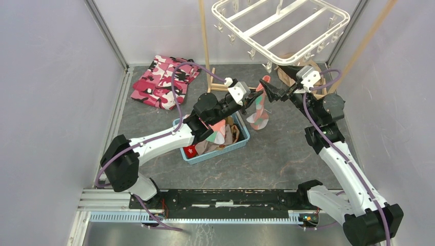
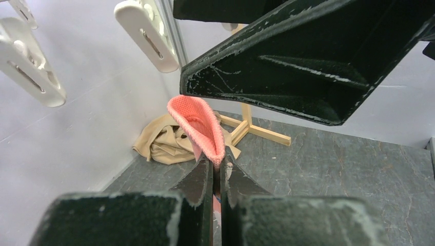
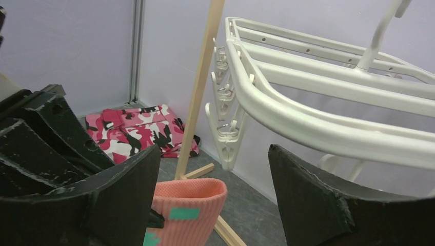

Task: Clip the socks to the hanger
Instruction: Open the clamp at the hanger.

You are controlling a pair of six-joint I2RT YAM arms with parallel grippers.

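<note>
A salmon-pink sock [image 1: 258, 115] with teal patches hangs upright over the floor, my left gripper [image 1: 254, 100] shut on the edge of its cuff. In the left wrist view the fingers [image 2: 200, 179] pinch the pink cuff [image 2: 197, 120]. My right gripper [image 1: 274, 83] stands open just beside and above the cuff, nothing between its fingers. In the right wrist view the sock [image 3: 187, 210] sits low by the left finger [image 3: 123, 189]. The white hanger [image 1: 279, 28] hangs above, a clip peg [image 3: 225, 143] dangling close beyond the cuff. More socks lie in the blue basket [image 1: 241, 145].
A pink camouflage garment [image 1: 164, 79] lies at the back left. A tan cloth [image 2: 164, 141] is bunched in the back right corner. A thin wooden pole stand [image 1: 205, 43] rises beside the hanger, its base bars [image 2: 256, 130] on the floor. Walls close in on both sides.
</note>
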